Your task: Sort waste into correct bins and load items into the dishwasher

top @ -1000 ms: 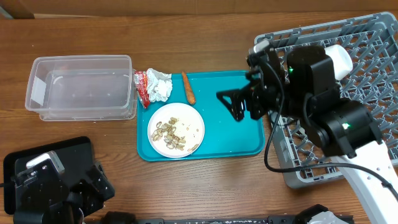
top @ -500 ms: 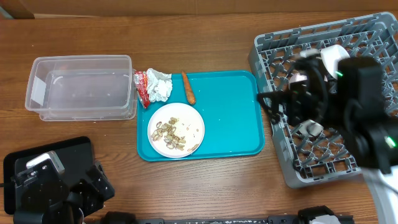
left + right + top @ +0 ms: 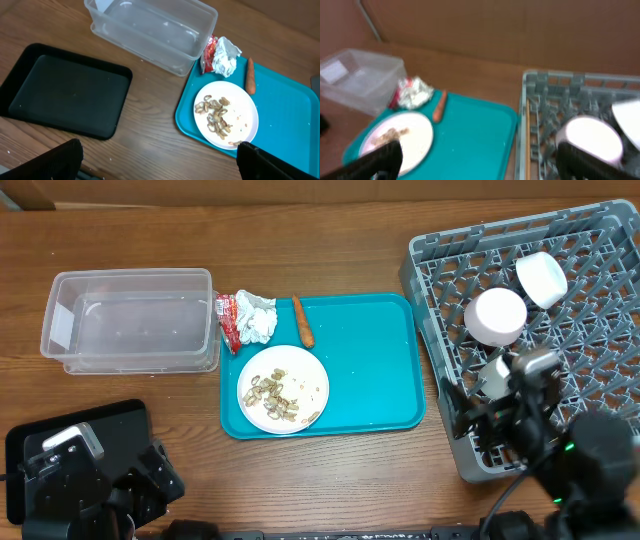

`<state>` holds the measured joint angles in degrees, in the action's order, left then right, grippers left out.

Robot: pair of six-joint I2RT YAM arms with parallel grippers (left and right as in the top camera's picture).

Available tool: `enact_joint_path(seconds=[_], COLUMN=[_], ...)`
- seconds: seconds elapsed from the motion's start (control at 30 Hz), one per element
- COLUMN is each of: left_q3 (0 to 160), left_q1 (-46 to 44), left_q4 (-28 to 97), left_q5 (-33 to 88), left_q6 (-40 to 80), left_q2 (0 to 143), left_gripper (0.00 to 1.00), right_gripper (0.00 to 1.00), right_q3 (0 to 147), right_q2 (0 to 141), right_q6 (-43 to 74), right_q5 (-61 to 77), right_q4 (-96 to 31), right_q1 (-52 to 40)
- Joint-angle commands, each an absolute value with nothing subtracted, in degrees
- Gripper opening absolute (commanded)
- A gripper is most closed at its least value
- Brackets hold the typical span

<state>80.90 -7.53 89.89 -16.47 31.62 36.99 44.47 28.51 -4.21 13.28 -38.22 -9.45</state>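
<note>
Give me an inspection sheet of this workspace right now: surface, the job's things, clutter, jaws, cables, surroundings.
Surface: wooden table.
Job's things: clear tub empty; black tray empty; tissue and wrapper on back left corner of teal tray; carrot piece and plate with food scraps on teal tray; white bowls upside down in dish rack.
Clutter: nothing seen.
Grippers: left gripper jaws open, empty; right gripper jaws open, empty.
Cables: dark cable seems to curve by right arm.
Surroundings: brown wall behind table.
</note>
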Motion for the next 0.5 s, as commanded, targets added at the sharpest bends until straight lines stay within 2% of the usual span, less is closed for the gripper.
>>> enact_joint_path(seconds=[0.0, 0.27, 0.47], left_q3=[81.0, 81.0, 81.0], left_q1=[-8.1, -8.1, -8.1], left_q4=[89.8, 89.8, 89.8], left_q5=[-16.5, -16.5, -16.5], left_q6=[32.6, 32.6, 32.6], left_q2=[36.6, 36.6, 36.6], left_gripper=[1.00, 1.00, 1.00], right_gripper=[1.00, 1.00, 1.00], right_q3=[31.6, 11.4, 3.7], right_q2=[20.1, 3.6, 0.2], right_q6=[-2.9, -2.9, -3.0], right_q5=[12.7, 14.6, 14.6], right_q4=[-31.6, -21.2, -11.5], right_q1=[-9.2, -9.2, -9.2])
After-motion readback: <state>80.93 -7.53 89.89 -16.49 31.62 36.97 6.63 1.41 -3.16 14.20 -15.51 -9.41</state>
